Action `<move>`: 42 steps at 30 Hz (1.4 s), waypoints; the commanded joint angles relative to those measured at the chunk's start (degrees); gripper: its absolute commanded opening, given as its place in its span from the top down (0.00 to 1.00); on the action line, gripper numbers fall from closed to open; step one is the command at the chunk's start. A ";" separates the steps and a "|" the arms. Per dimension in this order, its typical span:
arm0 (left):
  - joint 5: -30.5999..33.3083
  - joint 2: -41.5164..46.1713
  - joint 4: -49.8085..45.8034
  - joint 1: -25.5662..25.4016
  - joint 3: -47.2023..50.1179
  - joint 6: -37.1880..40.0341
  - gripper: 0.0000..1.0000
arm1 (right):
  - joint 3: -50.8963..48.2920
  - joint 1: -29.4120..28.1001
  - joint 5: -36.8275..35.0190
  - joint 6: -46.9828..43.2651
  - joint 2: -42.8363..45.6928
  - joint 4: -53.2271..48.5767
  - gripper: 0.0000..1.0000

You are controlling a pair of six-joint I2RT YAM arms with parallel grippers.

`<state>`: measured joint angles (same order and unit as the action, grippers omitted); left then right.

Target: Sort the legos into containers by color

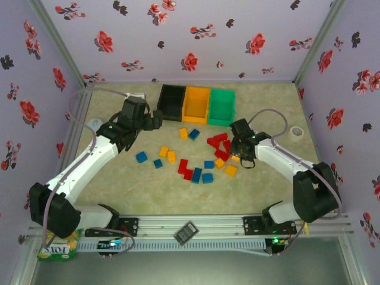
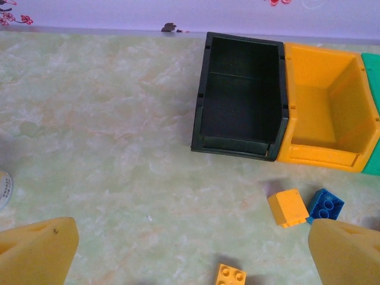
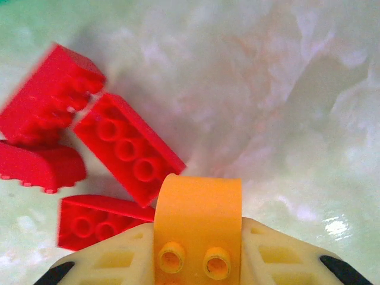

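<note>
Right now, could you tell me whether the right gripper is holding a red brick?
No, the right gripper is shut on a yellow-orange brick.

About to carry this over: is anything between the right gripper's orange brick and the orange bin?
Nothing tall. The right gripper holds the orange brick. Red bricks lie flat toward the orange bin, so a lifted carry should pass over them. The left gripper sits by the black bin, off that line.
</note>
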<state>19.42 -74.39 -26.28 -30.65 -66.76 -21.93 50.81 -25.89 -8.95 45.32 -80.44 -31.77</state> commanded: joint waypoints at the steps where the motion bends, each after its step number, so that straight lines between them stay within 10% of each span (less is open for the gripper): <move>1: -0.13 1.45 -1.41 -0.55 -0.74 -0.05 0.00 | 4.55 -0.21 -4.15 -3.66 1.97 -2.86 0.73; 22: 0.14 2.38 -5.74 -1.43 1.53 -7.49 0.00 | 43.76 6.37 -1.23 -21.88 -31.83 10.09 0.73; 27: 0.44 2.32 -7.65 -1.47 2.25 -9.04 0.00 | 53.11 7.50 1.59 -23.52 -40.50 7.12 0.59; 32: 0.67 1.59 -9.77 -1.41 2.00 -10.82 0.00 | 53.43 7.51 2.40 -24.57 -39.97 7.41 0.38; 42: 5.79 1.37 -19.22 -3.46 2.71 -21.82 0.00 | 37.76 4.44 1.31 -24.58 -24.93 9.22 0.32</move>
<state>21.08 -73.17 -40.05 -33.71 -64.73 -37.32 92.29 -19.86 -7.09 21.39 -111.37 -23.05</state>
